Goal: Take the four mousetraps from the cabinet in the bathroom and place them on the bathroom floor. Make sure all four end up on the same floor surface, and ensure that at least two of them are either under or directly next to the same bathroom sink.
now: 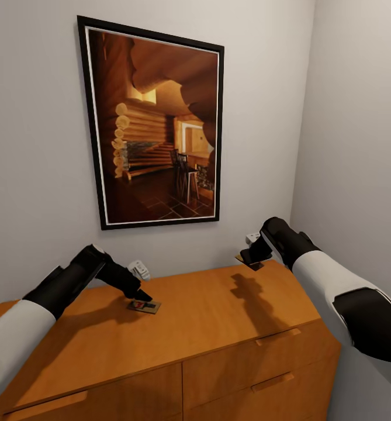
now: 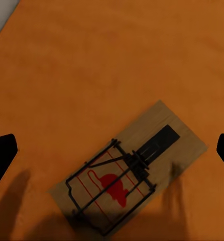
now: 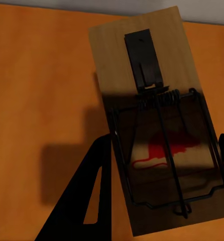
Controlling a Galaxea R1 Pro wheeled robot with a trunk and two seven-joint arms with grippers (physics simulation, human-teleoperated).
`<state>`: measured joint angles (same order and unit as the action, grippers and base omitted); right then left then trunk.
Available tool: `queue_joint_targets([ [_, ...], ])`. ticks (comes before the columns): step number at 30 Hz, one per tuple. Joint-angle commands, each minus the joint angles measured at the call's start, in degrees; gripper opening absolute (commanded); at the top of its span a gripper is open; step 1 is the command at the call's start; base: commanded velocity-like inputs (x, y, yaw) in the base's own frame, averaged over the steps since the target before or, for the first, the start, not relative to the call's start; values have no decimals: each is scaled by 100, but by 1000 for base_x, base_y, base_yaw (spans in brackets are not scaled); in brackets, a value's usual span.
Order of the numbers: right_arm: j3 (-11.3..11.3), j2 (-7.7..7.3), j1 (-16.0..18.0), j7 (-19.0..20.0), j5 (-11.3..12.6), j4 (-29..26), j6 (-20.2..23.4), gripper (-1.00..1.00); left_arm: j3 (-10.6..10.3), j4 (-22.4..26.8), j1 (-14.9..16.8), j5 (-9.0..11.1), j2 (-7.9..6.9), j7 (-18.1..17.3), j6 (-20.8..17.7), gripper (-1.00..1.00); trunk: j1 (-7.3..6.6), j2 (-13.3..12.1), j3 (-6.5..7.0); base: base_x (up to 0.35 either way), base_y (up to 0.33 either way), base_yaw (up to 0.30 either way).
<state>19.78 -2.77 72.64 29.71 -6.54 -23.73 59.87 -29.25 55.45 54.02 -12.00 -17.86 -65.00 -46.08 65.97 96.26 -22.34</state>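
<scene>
On the left, the robot's left gripper (image 1: 138, 295) hangs low over the top of the wide orange-brown wooden cabinet (image 1: 207, 310), just above a small flat brown wooden mousetrap with dark wire parts and a red mouse print (image 1: 144, 306). The left wrist view shows this trap (image 2: 129, 173) lying flat on the wood, with the two dark fingertips (image 2: 2, 155) spread wide on either side and touching nothing. So this trap is not yet gripped. Just behind it, against the pale wall, shows a small white rounded part of the left gripper.

Above the middle of the cabinet hangs a black-framed picture of a log-cabin interior (image 1: 154, 126).

On the right, the right gripper (image 1: 252, 255) is at the far right part of the cabinet top, near the wall, at a second wooden mousetrap (image 1: 248, 261). In the right wrist view this trap (image 3: 154, 115) fills much of the picture, with one dark finger (image 3: 89, 196) alongside its long edge and the tip of the other at the opposite edge. Whether they are pinching the board or only bracketing it, I cannot tell, nor whether the trap is lifted.

By my reading the task is at its beginning: two traps are at cabinet height, none is seen on a floor, and the other two, the patterned tiles and the sink are out of these pictures. All four placements remain.
</scene>
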Motion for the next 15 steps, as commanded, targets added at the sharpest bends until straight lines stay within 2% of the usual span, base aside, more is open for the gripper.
queue_joint_targets([
  [1,20,-4,4,64,-49,-9,13,-100,-6,-40,24,-36,6,-39,6,100,0,4,-8,0,0,0],
  [6,19,-4,4,56,-40,-9,13,-100,-9,-318,100,-34,48,-39,242,100,0,4,-8,0,0,0],
  [15,17,-4,4,45,-32,-9,13,-100,-17,-565,132,-39,113,-39,359,100,0,4,-8,0,0,0],
])
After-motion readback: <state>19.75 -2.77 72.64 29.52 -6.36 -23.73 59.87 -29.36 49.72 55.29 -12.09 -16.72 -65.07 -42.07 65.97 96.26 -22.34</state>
